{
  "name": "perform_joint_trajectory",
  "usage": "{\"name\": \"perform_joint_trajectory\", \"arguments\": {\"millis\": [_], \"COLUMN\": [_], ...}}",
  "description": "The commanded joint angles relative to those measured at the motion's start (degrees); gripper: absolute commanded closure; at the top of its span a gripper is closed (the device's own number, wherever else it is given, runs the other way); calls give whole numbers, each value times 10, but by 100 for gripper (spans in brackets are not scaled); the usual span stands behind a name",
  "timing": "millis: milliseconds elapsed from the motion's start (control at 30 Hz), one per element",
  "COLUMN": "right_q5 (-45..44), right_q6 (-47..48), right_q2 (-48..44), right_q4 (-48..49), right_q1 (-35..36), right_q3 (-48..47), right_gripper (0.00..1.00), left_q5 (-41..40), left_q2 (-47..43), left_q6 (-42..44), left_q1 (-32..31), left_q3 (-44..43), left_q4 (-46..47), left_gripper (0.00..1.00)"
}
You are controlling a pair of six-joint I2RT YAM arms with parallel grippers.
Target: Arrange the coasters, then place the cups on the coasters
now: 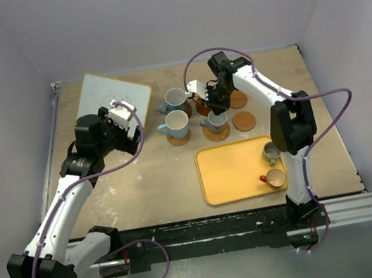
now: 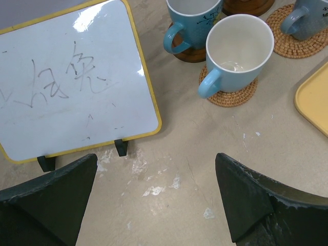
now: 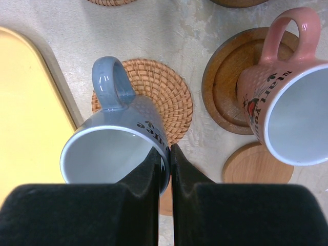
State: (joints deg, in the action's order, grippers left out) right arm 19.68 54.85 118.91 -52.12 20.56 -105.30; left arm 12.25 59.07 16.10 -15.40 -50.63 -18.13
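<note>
Glossy glazed blue-grey cup [image 3: 102,154], woven coaster [image 3: 164,92], smooth wooden coaster [image 3: 223,87], matt yellow tray [image 3: 25,128], shiny whiteboard [image 2: 66,82]

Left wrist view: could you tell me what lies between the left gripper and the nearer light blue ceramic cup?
In the left wrist view, only bare, white-scuffed tabletop separates the left gripper from the light blue cup on its woven round coaster.

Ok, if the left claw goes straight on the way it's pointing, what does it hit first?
Probably one of the blue cups: the open left claw points over the scuffed surface, toward the cups. Depth is hard to judge.
</note>
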Motion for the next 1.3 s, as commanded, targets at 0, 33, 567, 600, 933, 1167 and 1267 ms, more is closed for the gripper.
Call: {"name": "perform_joint_trajectory", "arguments": {"millis": [0,33,567,600,933,1167,1267], "right_q5": [18,17,11,8,-5,-3,3], "right_q6": [17,17,27,28,24,8,1], "right_q2": [2,3,16,17,23,18,11], "right_q4": [-11,-11,-10,-8,4,1,-1], "right_q1": [-2,-2,-2,-2,-2,-2,-2], "right_q3": [-32,-33,-33,-34,-36,-39,-36], "right_gripper": [100,100,100,99,94,86,81], "left_q5": [14,14,18,19,21,22,22], "left_q2": [-7,-7,-11,-11,-11,-12,-13], "left_q6": [9,8,7,7,6,6,7], "left_q1": [5,5,6,5,6,6,7], "left_q3": [0,0,1,1,1,3,4], "left_q4": [14,13,13,13,13,13,13], "left_gripper": [6,7,7,7,7,7,7]}}
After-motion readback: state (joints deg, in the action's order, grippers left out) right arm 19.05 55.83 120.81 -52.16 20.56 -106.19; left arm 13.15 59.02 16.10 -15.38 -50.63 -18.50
